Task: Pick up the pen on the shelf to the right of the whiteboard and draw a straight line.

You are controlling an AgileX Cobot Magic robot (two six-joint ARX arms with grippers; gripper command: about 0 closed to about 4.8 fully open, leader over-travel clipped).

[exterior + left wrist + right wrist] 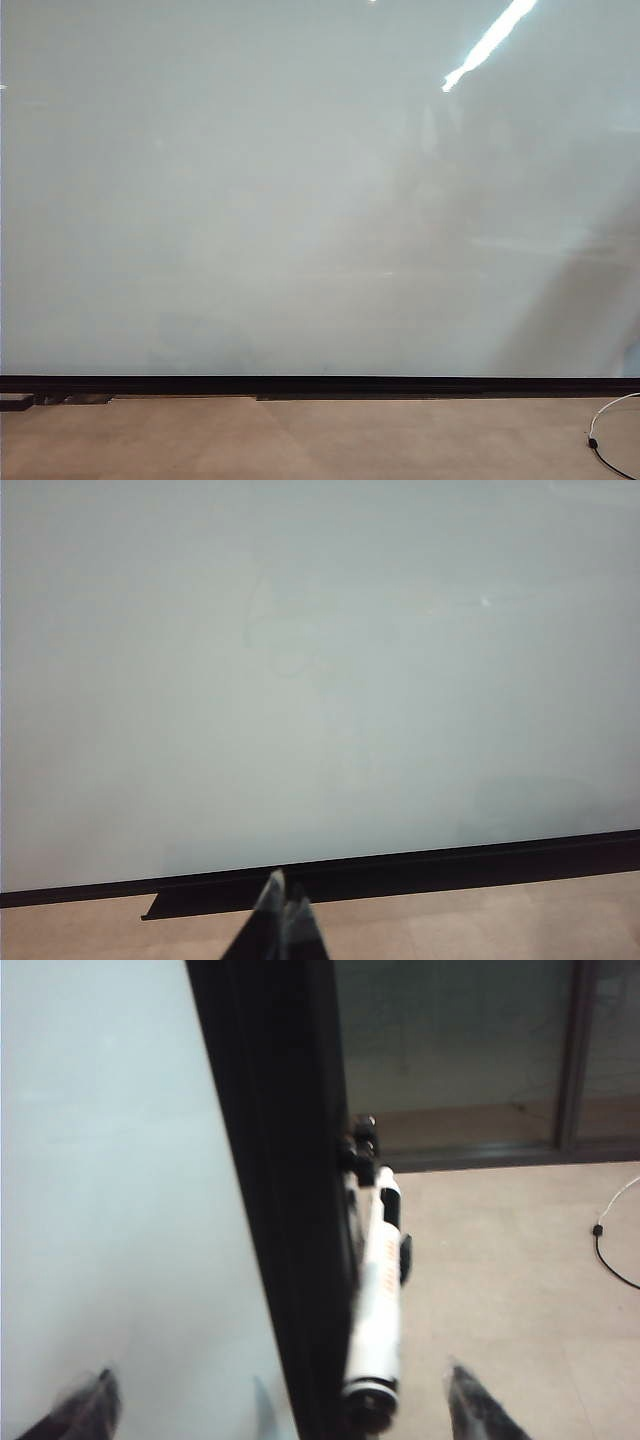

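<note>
Looking through my right wrist camera, I see the right gripper (280,1405) with its two dark fingertips (475,1410) spread wide apart and nothing between them that they touch. The slim white marker pen with orange-looking print on its barrel (378,1300) lies ahead of that gripper, just beside the whiteboard's thick black frame edge (275,1180), resting on what seems a small dark holder; its dark end cap points toward the camera. The pen sits between the spread fingers in the view but apart from both. Blur is heavy here.

My left gripper (284,898) shows in the left wrist view as two dark fingers pressed together, tips meeting, holding nothing. It hangs in front of the large glossy pale grey-white whiteboard (320,680), near the black strip along its bottom edge (400,872).

The exterior view shows the same whiteboard (300,200) filling most of the picture, a bright light reflection (490,42) upper right, tan floor (300,440) below and a thin cable (605,430) at the lower right. Neither arm appears there. I see no drawn stroke on the board.
</note>
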